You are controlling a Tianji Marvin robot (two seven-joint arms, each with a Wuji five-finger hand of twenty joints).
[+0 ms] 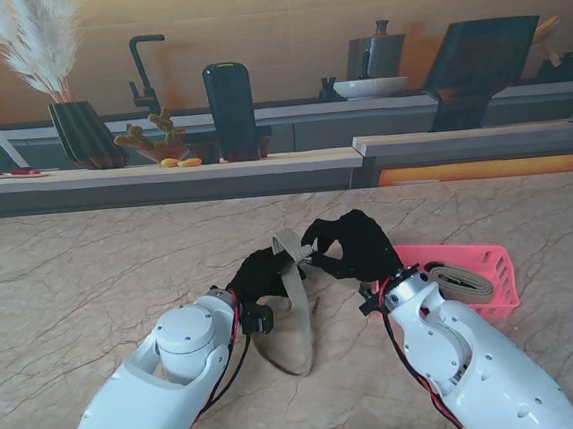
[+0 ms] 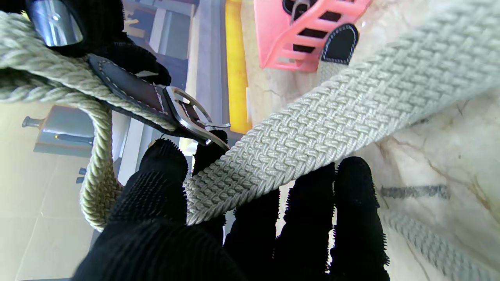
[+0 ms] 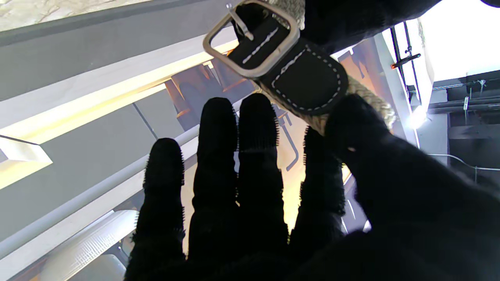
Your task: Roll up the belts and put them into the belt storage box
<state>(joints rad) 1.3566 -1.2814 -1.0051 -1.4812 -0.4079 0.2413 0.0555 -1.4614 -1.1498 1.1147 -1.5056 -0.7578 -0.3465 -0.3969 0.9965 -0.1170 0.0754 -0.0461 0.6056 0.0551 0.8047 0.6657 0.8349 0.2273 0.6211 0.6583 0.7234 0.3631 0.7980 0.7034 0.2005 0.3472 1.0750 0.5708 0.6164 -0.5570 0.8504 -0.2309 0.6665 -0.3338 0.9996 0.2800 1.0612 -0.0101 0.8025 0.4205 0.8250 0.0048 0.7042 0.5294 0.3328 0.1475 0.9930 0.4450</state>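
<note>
- Woven beige belt is held up between both hands, in the middle of the marble counter; its long strap hangs down toward me in a loop.
- The left hand grips the strap, with the weave pinched between thumb and fingers.
- The right hand pinches the buckle end with its thumb; its other fingers look loose and straight.
- The pink belt storage box sits just to the right of the right hand, so that hand is nearer to it. Another belt already lies inside.
- The left wrist view shows the metal buckle and the dark leather tip near the box. The stand view is too small to show these.
- The right wrist view looks up at the room, so it shows only a strip of the counter.
</note>
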